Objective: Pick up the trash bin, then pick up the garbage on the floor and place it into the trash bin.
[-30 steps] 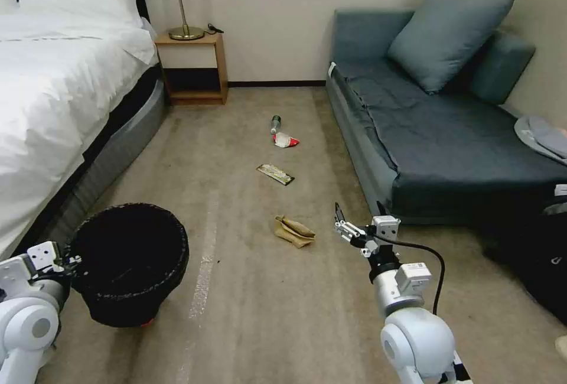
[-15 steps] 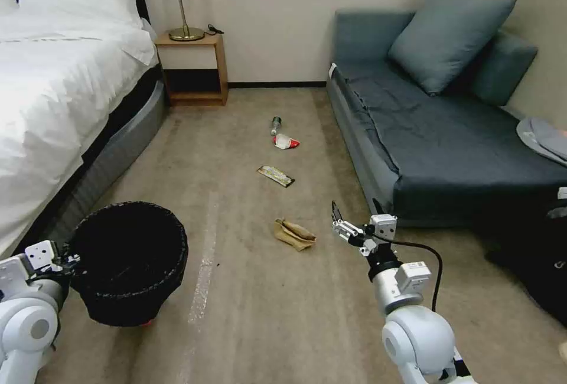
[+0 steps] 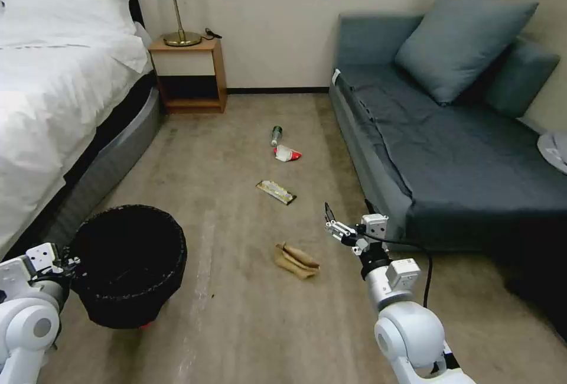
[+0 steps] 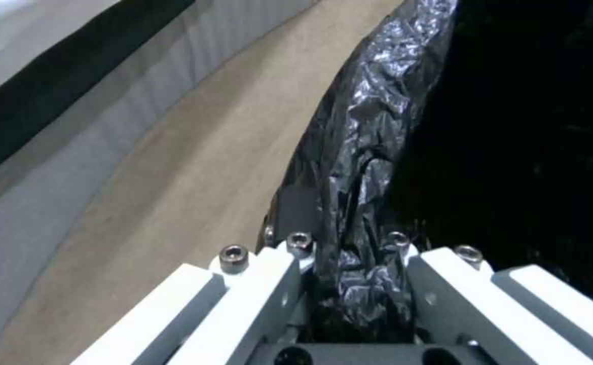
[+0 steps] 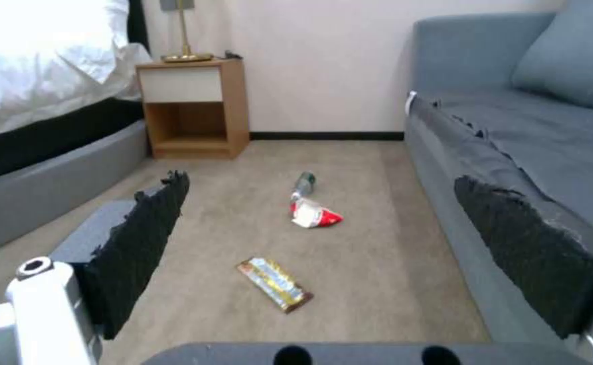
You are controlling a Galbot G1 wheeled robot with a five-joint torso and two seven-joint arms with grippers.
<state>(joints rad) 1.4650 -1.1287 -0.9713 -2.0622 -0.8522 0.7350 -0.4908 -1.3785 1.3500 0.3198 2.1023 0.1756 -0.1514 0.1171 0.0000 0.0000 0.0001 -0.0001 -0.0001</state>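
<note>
The trash bin (image 3: 127, 266), round and black with a glossy liner (image 4: 364, 132), is at my lower left, slightly tilted. My left gripper (image 3: 64, 263) (image 4: 347, 248) is shut on its rim and liner. The garbage lies in a line on the carpet ahead. A tan paper bag (image 3: 297, 260) is nearest, then a gold-green wrapper (image 3: 276, 191) (image 5: 274, 283). Beyond those are a red-white packet (image 3: 287, 153) (image 5: 313, 215) and a small bottle (image 3: 276, 134) (image 5: 304, 183). My right gripper (image 3: 347, 215) (image 5: 337, 228) hangs open above the floor, just right of the paper bag, holding nothing.
A white bed (image 3: 53, 94) runs along the left. A wooden nightstand (image 3: 189, 74) with a lamp stands at the far wall. A grey-blue sofa (image 3: 449, 147) with a cushion fills the right side. The carpet strip between bed and sofa is open floor.
The whole picture has shifted, so the camera moved forward and turned slightly; litter sits lower in view. My left gripper keeps its hold on the bin. The right gripper stays open.
</note>
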